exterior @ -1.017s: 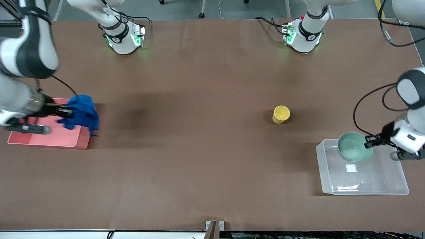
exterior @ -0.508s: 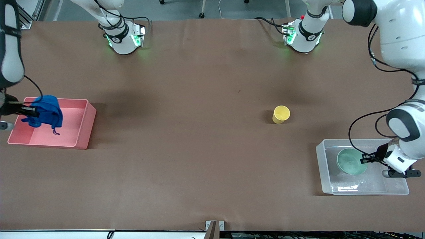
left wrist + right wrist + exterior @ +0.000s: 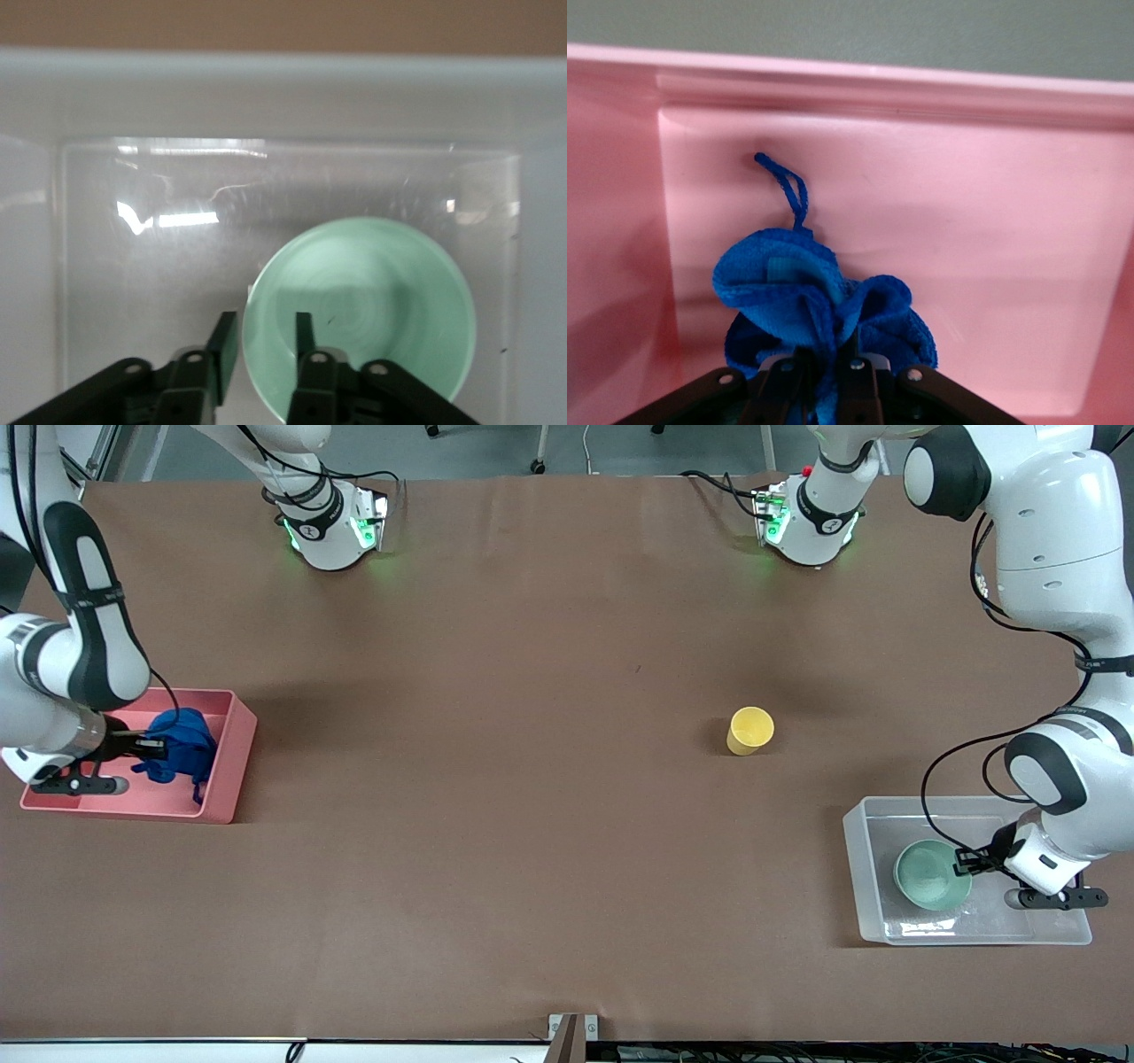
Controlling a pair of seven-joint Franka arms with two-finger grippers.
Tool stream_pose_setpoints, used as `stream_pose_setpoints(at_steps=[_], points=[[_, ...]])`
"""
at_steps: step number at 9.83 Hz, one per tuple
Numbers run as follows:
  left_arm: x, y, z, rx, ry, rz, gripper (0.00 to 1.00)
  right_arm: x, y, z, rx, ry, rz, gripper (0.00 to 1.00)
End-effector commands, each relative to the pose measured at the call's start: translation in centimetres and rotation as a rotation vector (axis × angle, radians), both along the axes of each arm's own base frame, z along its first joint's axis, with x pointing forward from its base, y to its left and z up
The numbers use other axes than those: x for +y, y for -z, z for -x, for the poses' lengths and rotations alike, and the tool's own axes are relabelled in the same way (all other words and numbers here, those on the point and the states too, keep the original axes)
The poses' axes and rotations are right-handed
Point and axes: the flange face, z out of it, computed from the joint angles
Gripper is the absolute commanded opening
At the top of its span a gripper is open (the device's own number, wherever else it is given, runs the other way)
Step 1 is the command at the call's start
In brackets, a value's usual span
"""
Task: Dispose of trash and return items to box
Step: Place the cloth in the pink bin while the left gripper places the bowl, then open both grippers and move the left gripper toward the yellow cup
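The blue cloth wad (image 3: pixel 184 744) hangs low inside the pink bin (image 3: pixel 226 779), and my right gripper (image 3: pixel 155 746) is shut on it. In the right wrist view the cloth (image 3: pixel 806 292) bunches over the gripper (image 3: pixel 826 359) above the bin floor (image 3: pixel 992 230). The mint-green bowl (image 3: pixel 926 875) sits in the clear tub (image 3: pixel 855 868). My left gripper (image 3: pixel 961 861) is at its rim. In the left wrist view the gripper (image 3: pixel 264 332) has its jaws apart, one inside and one outside the bowl (image 3: pixel 381 301) on the tub floor (image 3: pixel 133 266). The yellow cup (image 3: pixel 749 731) stands alone mid-table.
The pink bin is at the right arm's end of the table and the clear tub at the left arm's end, nearer the front camera. The two arm bases (image 3: pixel 332 527) stand along the edge of the table farthest from the front camera.
My right gripper lowered the cloth down into the pink bin. My left gripper lowered the bowl onto the tub floor, and its jaws now stand apart around the rim.
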Motion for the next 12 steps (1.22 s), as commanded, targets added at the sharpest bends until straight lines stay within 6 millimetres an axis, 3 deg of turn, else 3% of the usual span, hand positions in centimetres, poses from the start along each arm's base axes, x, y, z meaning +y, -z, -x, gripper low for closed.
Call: stream_pose_setpoints(at_steps=[1,3,5,7,8,10,12], points=[[-2.1,-7.1,0.1,-0.059,0.051,0.0,1.0,0.4,0.5,-0.3,-0.007,-0.022,-0.001,0.99],[-4.2,-14.6,2.6,-0.052,0.09,0.021,1.0,0.5,-0.8,-0.8,-0.022,-0.019,0.003,1.0],[-7.3,-20.3,7.4,-0.012,0.109,0.008,1.0,1.2,-10.3,-1.6,-0.082,-0.015,0.019,1.0],[-10.3,-22.0,14.1,0.023,0.111,0.002,1.0,5.7,-19.0,-2.0,-0.156,0.1,-0.014,1.0],[-12.5,-22.1,16.6,0.039,0.115,0.004,1.0,7.6,-21.9,-1.9,-0.164,0.151,-0.013,1.0],[-17.4,-18.8,20.3,0.12,0.166,-0.003,1.0,12.9,-28.0,-1.9,-0.154,0.251,-0.012,1.0],[-22.0,-14.1,22.3,0.206,0.256,-0.018,1.0,13.7,-36.1,-1.7,-0.168,0.247,-0.013,1.0]])
